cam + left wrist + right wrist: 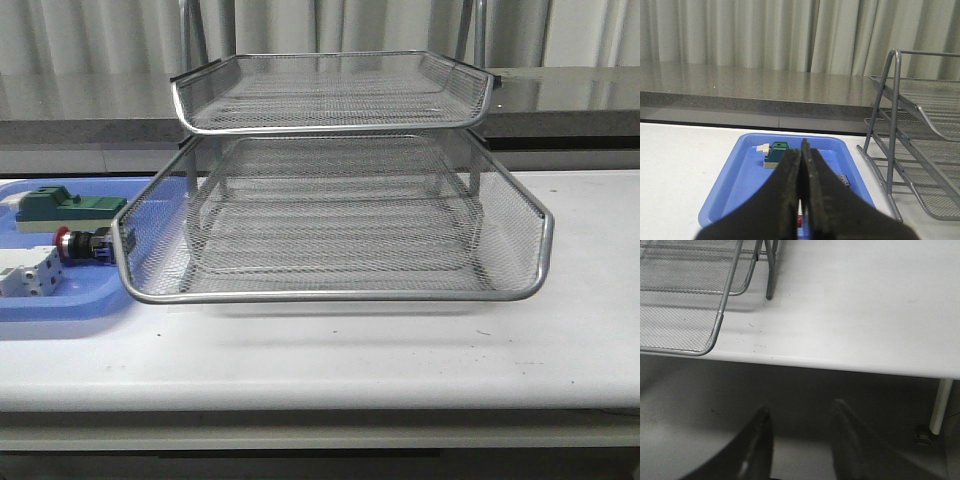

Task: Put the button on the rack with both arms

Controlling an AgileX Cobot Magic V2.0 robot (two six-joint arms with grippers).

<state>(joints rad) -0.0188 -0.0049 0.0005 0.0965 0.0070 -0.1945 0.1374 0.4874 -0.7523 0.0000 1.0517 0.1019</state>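
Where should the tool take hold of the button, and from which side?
Probably across the black body of the button, coming from above. It lies on its side in the blue tray, red cap pointing left, with the rack rim close on its right and a white-grey part near its front, so only the top is free.

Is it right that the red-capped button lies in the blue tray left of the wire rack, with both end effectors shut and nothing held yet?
Not quite. Only the left end effector is shut, as the left wrist view shows; the right end effector is open in the right wrist view. The button does lie in the blue tray, left of the rack, and nothing is held.
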